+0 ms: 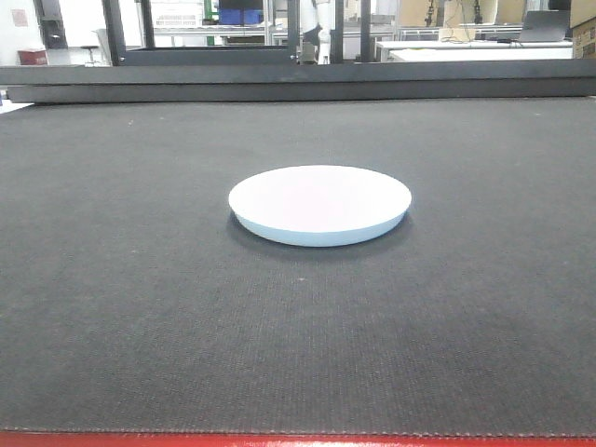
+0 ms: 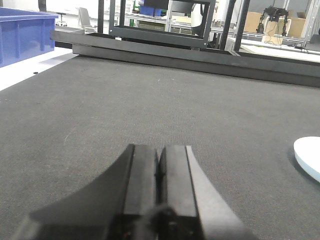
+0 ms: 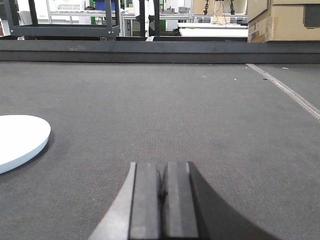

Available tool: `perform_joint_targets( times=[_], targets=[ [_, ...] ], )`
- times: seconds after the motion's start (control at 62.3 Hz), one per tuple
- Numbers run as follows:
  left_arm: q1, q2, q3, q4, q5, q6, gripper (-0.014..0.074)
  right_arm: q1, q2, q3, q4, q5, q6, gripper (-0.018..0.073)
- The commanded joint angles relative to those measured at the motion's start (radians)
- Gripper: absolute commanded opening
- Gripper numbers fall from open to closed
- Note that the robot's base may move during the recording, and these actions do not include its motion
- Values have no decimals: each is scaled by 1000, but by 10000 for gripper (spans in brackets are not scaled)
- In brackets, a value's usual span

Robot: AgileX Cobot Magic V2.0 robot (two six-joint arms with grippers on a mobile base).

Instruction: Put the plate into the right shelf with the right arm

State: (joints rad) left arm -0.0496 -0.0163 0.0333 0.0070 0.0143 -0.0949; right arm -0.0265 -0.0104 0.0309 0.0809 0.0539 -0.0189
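1 white plate point(image 1: 319, 203) lies flat at the middle of the dark mat point(image 1: 140, 307), apart from both grippers and between them. 1 low black rail point(image 1: 298, 82) runs along the mat's far edge. 1 blue bin point(image 2: 22, 37) stands at the far left and 1 cardboard box point(image 3: 282, 20) at the far right. Of the 2 grippers, the left gripper point(image 2: 159, 155) sits left of the plate with jaws pressed together, holding nothing. The right gripper point(image 3: 161, 172), right of the plate, is likewise closed and unladen

- A dark woven mat point(image 1: 140, 326) is spread over the table, and a red strip point(image 1: 298, 440) is seen along its near edge.
- A blue crate point(image 2: 22, 35) is set beyond the far left corner.
- A cardboard box point(image 3: 285, 22) is seen past the far right corner.
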Motion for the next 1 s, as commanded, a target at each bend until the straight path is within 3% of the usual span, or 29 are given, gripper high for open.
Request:
perform_joint_targets(
  times=[0.0,0.787,0.98],
  targets=[
    [0,-12,8,0,-92,-6,-47,-3,-14,-9,-8,-84,-5,28],
    [0,-12,8,0,-92,-6,-47,-3,-14,-17,-7,-121,-5,28],
    [0,-12,8,0,-92,-6,-47,-3,48,-223,-7,137,4,36]
  ],
)
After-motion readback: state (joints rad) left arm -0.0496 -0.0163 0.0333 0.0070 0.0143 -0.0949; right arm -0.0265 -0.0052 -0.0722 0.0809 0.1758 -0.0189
